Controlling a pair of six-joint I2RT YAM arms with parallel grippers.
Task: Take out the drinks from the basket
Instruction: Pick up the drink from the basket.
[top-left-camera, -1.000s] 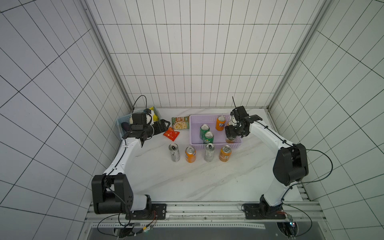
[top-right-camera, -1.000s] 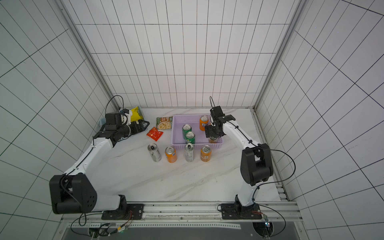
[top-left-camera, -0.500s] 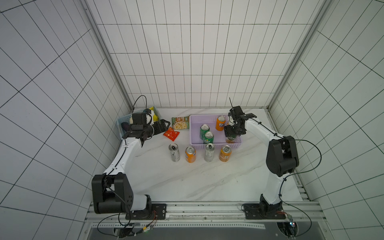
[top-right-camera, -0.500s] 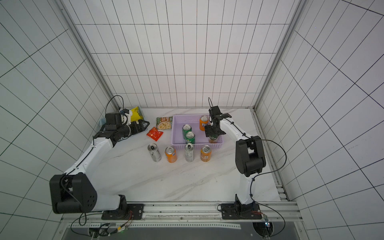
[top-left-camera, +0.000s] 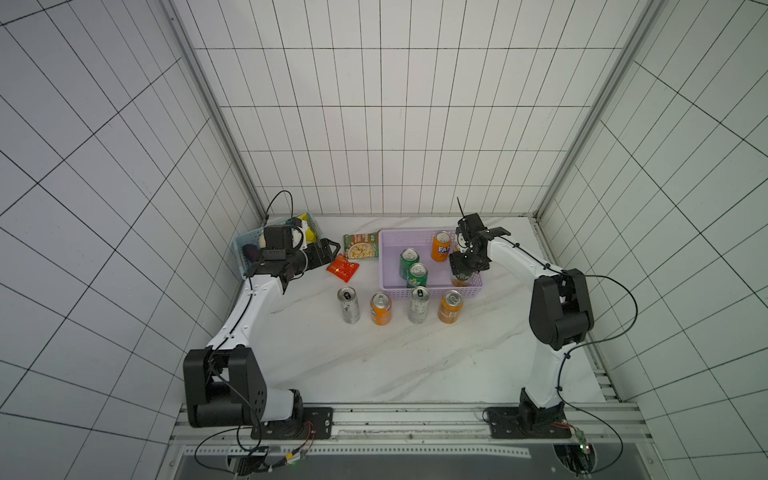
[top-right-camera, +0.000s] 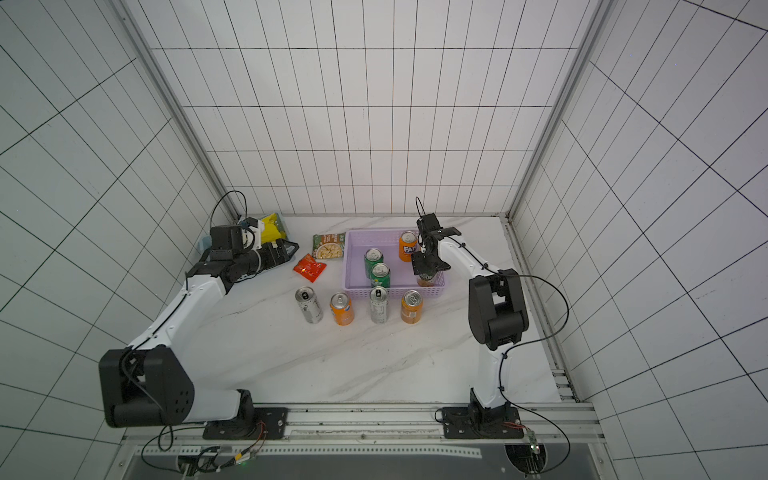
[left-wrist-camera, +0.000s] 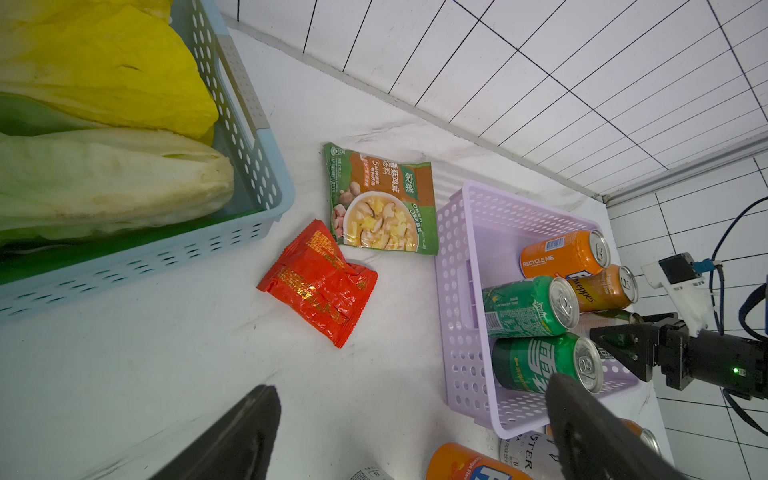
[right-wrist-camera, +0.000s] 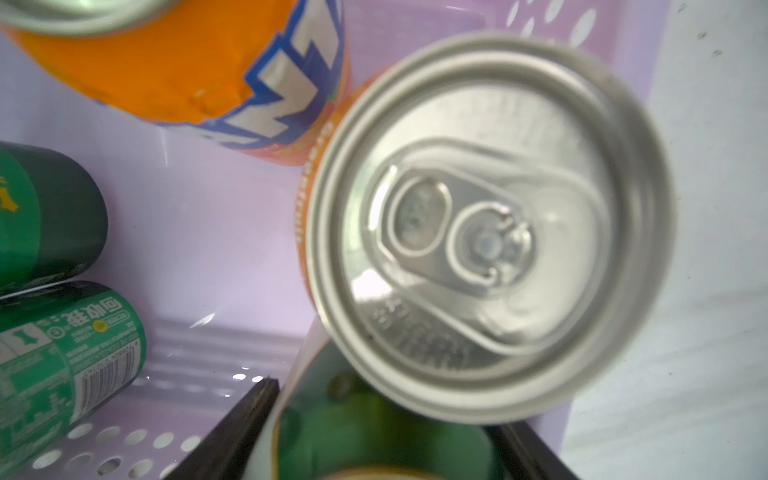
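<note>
My left tool (left-wrist-camera: 409, 384) is wide open with nothing between the jaws. It hangs over the white marble desk (top-left-camera: 374, 365) by the light blue lattice basket (left-wrist-camera: 266, 183), near the red crinkled snack packet (top-left-camera: 343, 268) and the green soup packet (top-left-camera: 361, 245).

My right tool (top-left-camera: 461, 275) is down inside the lilac perforated plastic basket (top-left-camera: 434, 293), at its near right corner. Its black fingers (right-wrist-camera: 245, 419) sit either side of the dark green and orange metal can (right-wrist-camera: 374, 428), close against it; I cannot tell if it is clamped. Just beside that can an orange can with a silver top (right-wrist-camera: 490, 224) stands upright, and the orange Fanta can (top-left-camera: 441, 246) is at the back. A green metal can (top-left-camera: 409, 258) touches another green can (top-left-camera: 417, 273) mid-basket.

Outside, four cans stand upright in a row on the desk just in front of the basket: silver-white can (top-left-camera: 348, 306), orange can (top-left-camera: 380, 309), second silver-white can (top-left-camera: 419, 305), second orange can (top-left-camera: 451, 307).
</note>
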